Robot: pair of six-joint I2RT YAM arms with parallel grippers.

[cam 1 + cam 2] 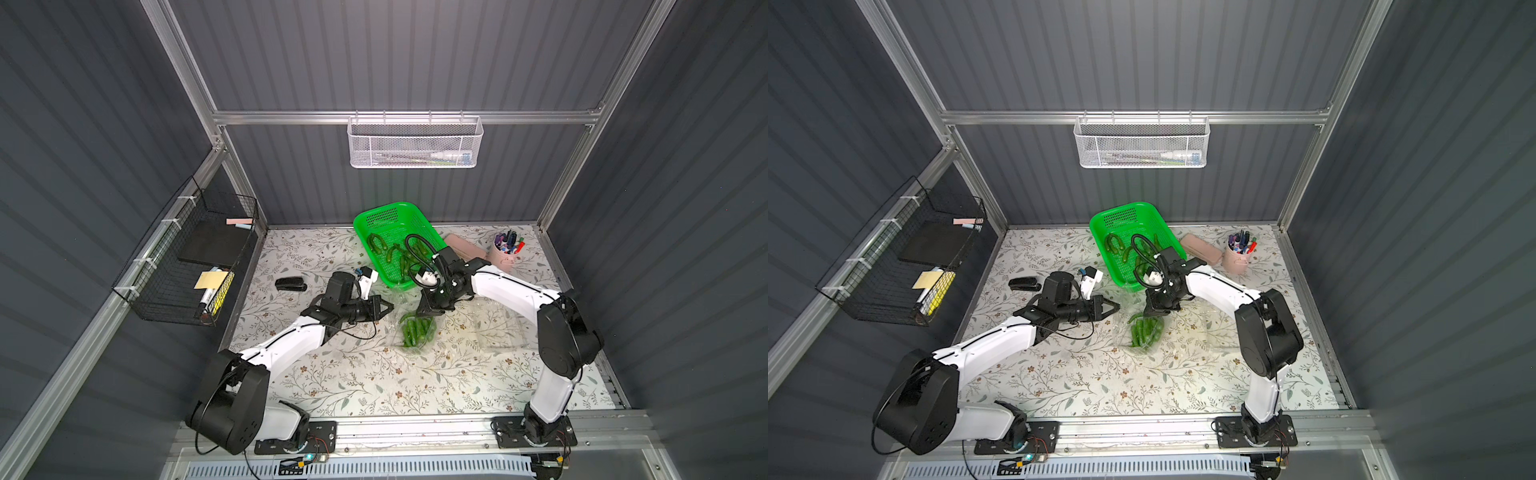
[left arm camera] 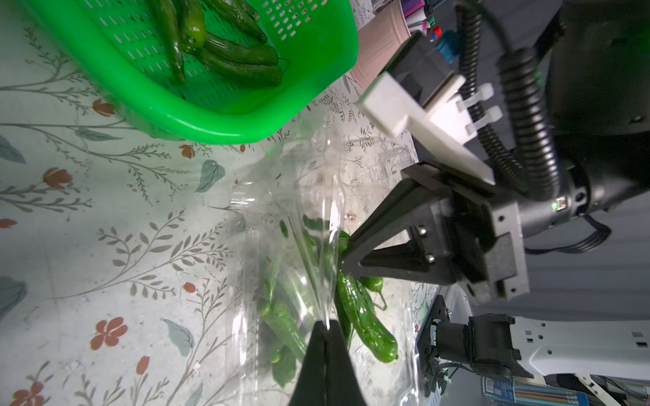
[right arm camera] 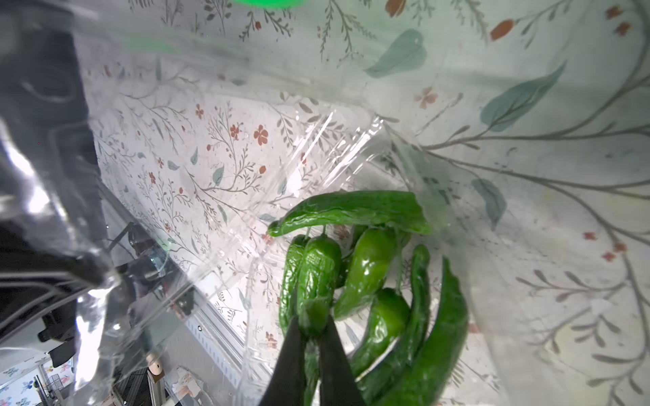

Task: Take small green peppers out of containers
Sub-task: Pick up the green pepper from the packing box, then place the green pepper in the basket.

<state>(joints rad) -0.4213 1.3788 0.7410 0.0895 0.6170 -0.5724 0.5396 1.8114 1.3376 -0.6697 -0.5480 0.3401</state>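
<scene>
1. Clear, thin plastic forms the bag, which lies on the floral table cover [image 1: 353, 386] just in front of the green perforated basket [image 1: 382, 216]. In both top views it is seen between the two grippers.
2. A cluster of small green peppers [image 3: 415, 316] is contained in this bag, packed close together with several touching.
3. The right gripper [image 3: 313, 321] is lowered into the bag. Its jaws are drawn almost fully together on the end of one pepper [image 3: 318, 274], which is pinched between the fingertips.
4. The left gripper [image 2: 325, 325] is closed tight, and a fold of the bag's clear film is caught between its tips and drawn up at the bag's side.
5. More peppers [image 1: 395, 251] are seen lying on the slotted floor of the basket.
6. A second bag is set just beside the first, toward the right arm.
7. A black stapler [image 1: 291, 284] is placed near the left arm. A pink pen cup [image 1: 505, 257] and a pink case [image 1: 463, 248] are kept at the far right of the table.
</scene>
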